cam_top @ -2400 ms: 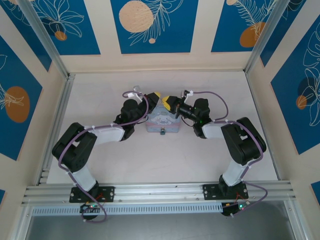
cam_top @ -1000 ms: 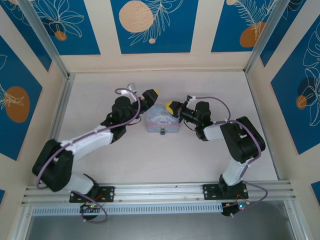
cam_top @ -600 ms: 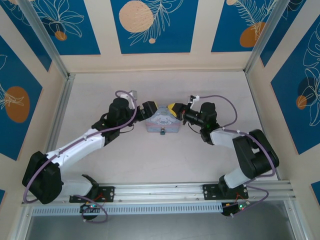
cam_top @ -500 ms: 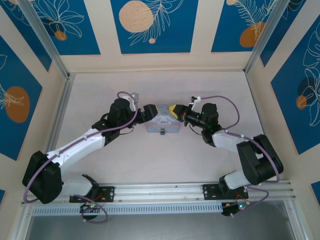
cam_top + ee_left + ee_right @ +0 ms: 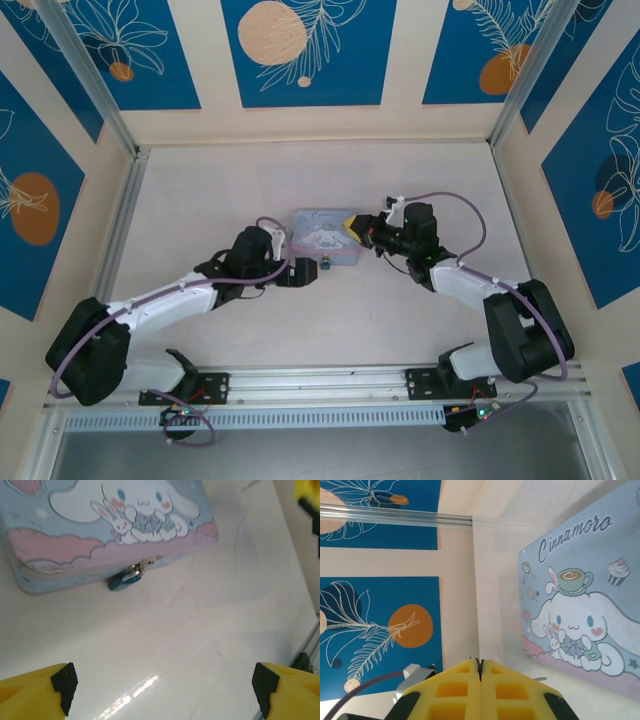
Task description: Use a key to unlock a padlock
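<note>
White desk (image 5: 400, 300), walled by blue leaf-patterned panels, is carrying a pale blue cartoon-printed tin box (image 5: 322, 232). From above, the left arm's fingers (image 5: 303, 272) are hovering just beside the tin's front edge. Their wrist view is showing them spread wide, holding nothing, and facing the tiny dark bluish metal padlock (image 5: 125, 579), which is hanging from the tin's front clasp with its silver shackle glinting. Further right, the right arm's yellow fingers (image 5: 480, 667) are pressing fully together at the tin's right end.

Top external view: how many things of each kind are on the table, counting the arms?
Tin box: 1
Padlock: 1
Robot arms: 2, left arm and right arm
Total: 4
</note>
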Available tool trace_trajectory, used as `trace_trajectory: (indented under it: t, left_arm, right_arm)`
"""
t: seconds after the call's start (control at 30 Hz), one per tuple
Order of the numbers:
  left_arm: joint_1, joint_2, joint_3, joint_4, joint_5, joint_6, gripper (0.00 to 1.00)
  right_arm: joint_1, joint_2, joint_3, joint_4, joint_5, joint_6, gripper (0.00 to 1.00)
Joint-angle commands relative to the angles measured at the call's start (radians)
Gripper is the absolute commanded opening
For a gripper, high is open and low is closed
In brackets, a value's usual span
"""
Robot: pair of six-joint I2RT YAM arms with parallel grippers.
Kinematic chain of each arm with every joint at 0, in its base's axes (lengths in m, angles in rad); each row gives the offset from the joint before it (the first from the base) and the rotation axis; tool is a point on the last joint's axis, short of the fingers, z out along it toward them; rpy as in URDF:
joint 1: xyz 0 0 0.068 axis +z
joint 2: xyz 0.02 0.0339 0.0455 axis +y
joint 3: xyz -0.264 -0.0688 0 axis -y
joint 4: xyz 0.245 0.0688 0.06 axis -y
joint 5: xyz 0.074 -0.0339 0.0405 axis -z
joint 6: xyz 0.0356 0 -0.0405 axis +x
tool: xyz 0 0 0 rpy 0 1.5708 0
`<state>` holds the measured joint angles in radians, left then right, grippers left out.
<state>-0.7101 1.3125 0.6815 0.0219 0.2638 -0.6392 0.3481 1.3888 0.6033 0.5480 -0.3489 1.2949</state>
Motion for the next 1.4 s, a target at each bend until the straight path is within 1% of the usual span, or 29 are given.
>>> trace_trajectory:
  t: [0.0, 0.27, 0.47, 0.6, 0.83, 1.07, 1.37]
  left_arm:
    - [-0.033, 0.061, -0.002, 0.107, -0.012, 0.075, 0.91]
    - [-0.071, 0.201, 0.018, 0.239, -0.07, 0.152, 0.91]
    - [-0.08, 0.313, 0.03, 0.323, -0.105, 0.174, 0.91]
    - [-0.081, 0.395, 0.067, 0.355, -0.116, 0.187, 0.91]
    - [-0.081, 0.524, 0.15, 0.402, -0.183, 0.219, 0.9]
    - [-0.082, 0.607, 0.218, 0.44, -0.143, 0.22, 0.89]
    - [-0.078, 0.626, 0.228, 0.532, -0.022, 0.146, 0.87]
  right_arm:
    - [-0.012, 0.04, 0.011, 0.03, -0.022, -0.014, 0.0]
    - [-0.021, 0.11, 0.003, 0.116, -0.037, 0.021, 0.0]
    - [-0.035, 0.145, 0.007, 0.156, -0.032, 0.05, 0.0]
    - [-0.046, 0.169, 0.025, 0.166, -0.037, 0.061, 0.0]
    - [-0.069, 0.214, 0.052, 0.185, -0.054, 0.077, 0.0]
    - [-0.093, 0.246, 0.06, 0.204, -0.065, 0.092, 0.0]
    - [-0.108, 0.275, 0.058, 0.214, -0.064, 0.092, 0.0]
